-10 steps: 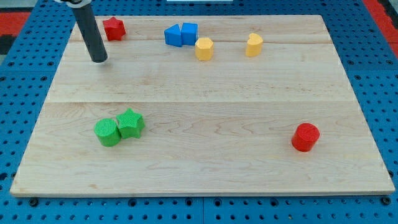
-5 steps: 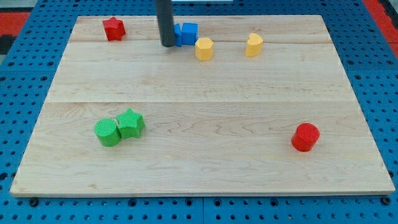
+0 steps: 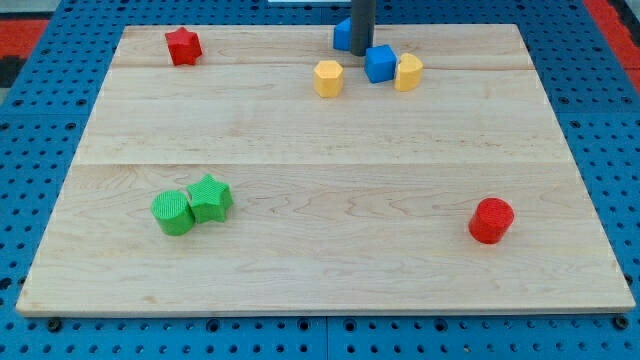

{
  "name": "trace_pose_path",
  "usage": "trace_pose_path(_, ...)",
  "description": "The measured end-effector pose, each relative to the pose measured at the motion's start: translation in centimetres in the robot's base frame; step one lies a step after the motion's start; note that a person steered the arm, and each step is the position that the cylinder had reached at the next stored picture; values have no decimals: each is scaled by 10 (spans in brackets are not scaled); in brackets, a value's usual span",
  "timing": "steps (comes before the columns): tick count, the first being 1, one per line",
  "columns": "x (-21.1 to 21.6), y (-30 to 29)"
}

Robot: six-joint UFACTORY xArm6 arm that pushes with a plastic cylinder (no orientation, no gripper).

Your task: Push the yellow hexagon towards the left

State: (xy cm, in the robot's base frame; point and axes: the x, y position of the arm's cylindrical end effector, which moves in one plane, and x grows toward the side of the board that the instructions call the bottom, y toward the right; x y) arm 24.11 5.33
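Note:
The yellow hexagon [image 3: 328, 77] lies near the view's top, a little right of centre. My tip [image 3: 362, 52] is just above and to the right of it, a short gap away. The tip stands between two blue blocks. A blue block [image 3: 343, 33] is at the tip's upper left, partly hidden by the rod. A blue cube [image 3: 379, 63] is at its lower right and touches a second yellow block [image 3: 408, 72].
A red star [image 3: 183, 46] sits at the top left. A green cylinder [image 3: 172, 212] and a green star [image 3: 210, 197] touch at the lower left. A red cylinder [image 3: 491, 220] is at the lower right. The wooden board [image 3: 320, 270] lies on a blue pegboard.
My tip has swept right along the top, from the red star to past the yellow hexagon. It pushed both blue blocks right and apart. The yellow hexagon has not moved.

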Motion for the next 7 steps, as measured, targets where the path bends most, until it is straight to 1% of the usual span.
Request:
trace_pose_path(1,24,-8)
trace_pose_path(2,58,-10)
trace_pose_path(3,65,-22)
trace_pose_path(4,62,-78)
trace_pose_path(5,62,-91)
trace_pose_path(7,62,-91)
